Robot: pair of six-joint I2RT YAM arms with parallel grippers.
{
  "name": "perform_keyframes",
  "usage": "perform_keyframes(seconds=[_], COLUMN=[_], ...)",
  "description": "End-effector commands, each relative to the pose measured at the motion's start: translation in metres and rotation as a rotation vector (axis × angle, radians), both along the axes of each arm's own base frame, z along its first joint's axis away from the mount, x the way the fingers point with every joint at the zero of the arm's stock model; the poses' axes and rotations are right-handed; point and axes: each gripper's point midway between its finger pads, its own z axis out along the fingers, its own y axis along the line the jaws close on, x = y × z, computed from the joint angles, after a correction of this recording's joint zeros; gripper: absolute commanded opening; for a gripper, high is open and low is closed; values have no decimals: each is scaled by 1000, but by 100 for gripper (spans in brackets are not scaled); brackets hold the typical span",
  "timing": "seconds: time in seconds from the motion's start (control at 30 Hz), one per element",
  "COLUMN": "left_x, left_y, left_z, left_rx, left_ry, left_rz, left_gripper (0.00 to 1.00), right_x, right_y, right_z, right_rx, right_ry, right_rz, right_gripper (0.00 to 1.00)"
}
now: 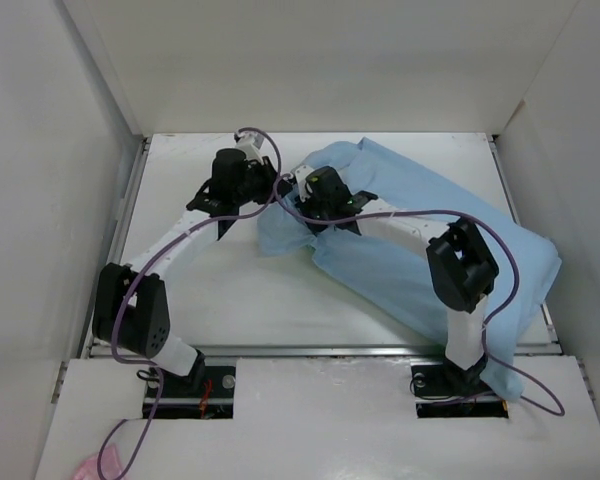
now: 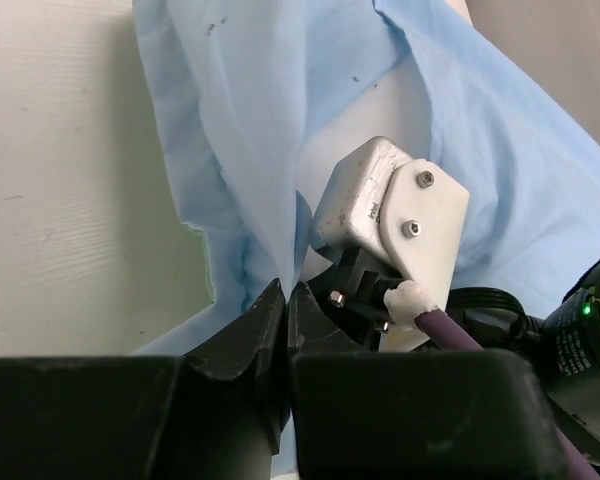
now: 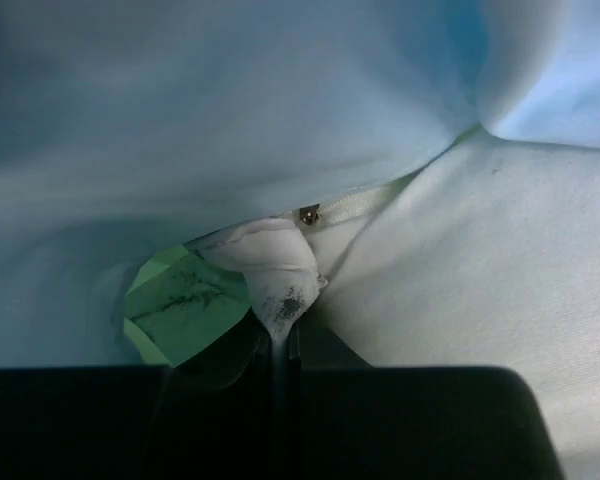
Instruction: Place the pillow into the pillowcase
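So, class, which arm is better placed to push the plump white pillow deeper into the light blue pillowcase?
Likely right: its fingers pinch the pillow's corner under the pillowcase; the left fingers hold its edge.

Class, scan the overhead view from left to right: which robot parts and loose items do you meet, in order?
Pink scrap → left arm's elbow → left pincer, shut on the pillowcase → right pincer, shut on the pillow → right arm's elbow.

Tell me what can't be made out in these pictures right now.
- Right wrist: only a corner of the pillow shows; the pillowcase covers the rest.
- Top: pillow hidden under pillowcase, depth inside unclear.
- Top: pink scrap cut off by the bottom edge.
- Right wrist: marks on the green tag too blurred to read.
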Motion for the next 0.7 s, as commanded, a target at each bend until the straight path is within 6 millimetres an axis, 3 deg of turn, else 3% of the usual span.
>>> perform_keyframes(seconds=[0.0,0.03,0.07,0.1,0.13,0.17,0.2,0.27,0.3,0.33,0.37,0.4,0.5,0.6,0.67], left_x=[3,2,2,1,1,0,1,1,6,7,6,7,2,-2,-4], left_y=[-4,-4,-3,-3,-3,-2,0,6,13,17,21,24,32,25,19], left_z=[125,126,133,130,128,126,117,101,96,92,90,87,83,80,71], left_rx=[-90,-76,-67,-63,-59,-56,-44,-12,3,16,28,37,76,85,89], left_ry=[-317,-308,-324,-312,-304,-295,-275,-222,-204,-191,-182,-175,-170,-169,-145], left_rz=[-27,-30,-33,-34,-34,-34,-19,12,65,85,106,122,136,80,38], left_gripper=[0,0,0,0,0,0,0,0,17,28,37,40,55,68,68], right_x=[3,-5,-3,-6,-17,-20,-25,-43,-51,-53,-52,-58,-44,-35,-33], right_y=[-3,2,13,20,34,41,46,51,46,40,30,21,-11,-41,-50], right_z=[-13,-21,-2,10,25,60,83,122,160,178,191,219,246,247,243], right_rx=[-22,1,69,108,186,267,316,398,440,463,464,484,478,463,455], right_ry=[49,76,34,15,25,-42,-70,-104,-167,-194,-221,-260,-309,-303,-301], right_rz=[-13,33,63,105,185,230,270,354,372,362,339,317,191,80,40], right_gripper=[0,4,12,27,36,47,66,85,94,100,100,100,100,100,100])
